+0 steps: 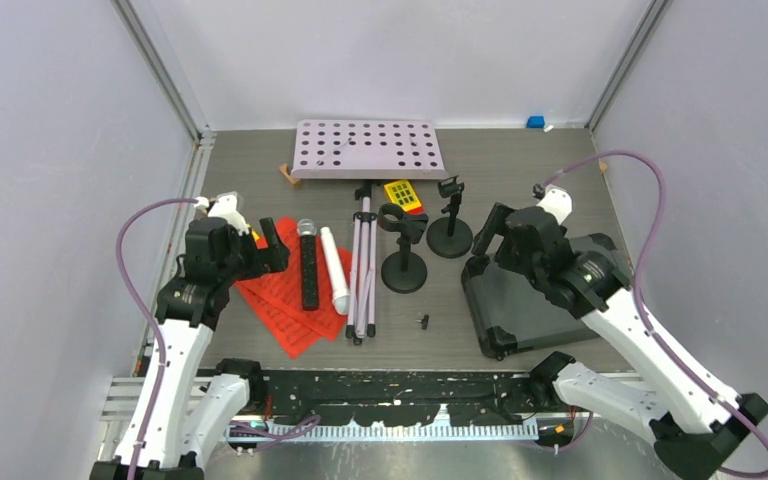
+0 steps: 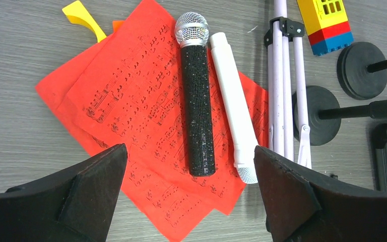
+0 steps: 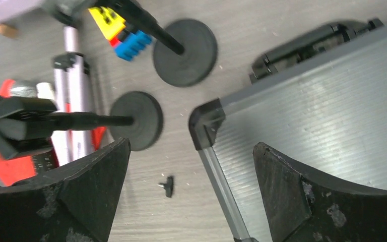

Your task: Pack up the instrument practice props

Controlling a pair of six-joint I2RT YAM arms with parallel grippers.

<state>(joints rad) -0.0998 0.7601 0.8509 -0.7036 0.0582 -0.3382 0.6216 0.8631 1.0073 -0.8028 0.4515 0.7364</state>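
Top view
- left gripper (image 1: 263,247): hovering over the left edge of the red sheet-music pages (image 1: 278,305), fingers spread wide, grasping nothing
- right gripper (image 1: 493,232): hanging over the far-left corner of the dark hard case (image 1: 535,305), fingers released, nothing between them
- pages: lying flat on the table (image 1: 520,165), left of centre
- black grey-headed microphone (image 1: 309,268): lying on the pages, head pointing away from the arms
- white microphone (image 1: 335,270): lying just beside it on the right
- music desk (image 1: 368,148): lying at the far side, its tripod legs (image 1: 363,275) folded together and reaching toward the arms
- mic holders: standing upright right of the legs, one nearer (image 1: 404,272), one farther (image 1: 449,240)
- yellow block (image 1: 403,195): sitting between the desk and the holders
- small black piece (image 1: 423,321): lying alone, near the case

Left wrist view
- fingers (image 2: 88,189): gaping wide, both microphones showing in the gap below, untouched
- yellow strip (image 2: 83,17): peeking out at the pages' far corner

Right wrist view
- fingers (image 3: 88,191): standing well apart above the case corner, clamping nothing
- holders' round bases: sitting left of the case, apart from it
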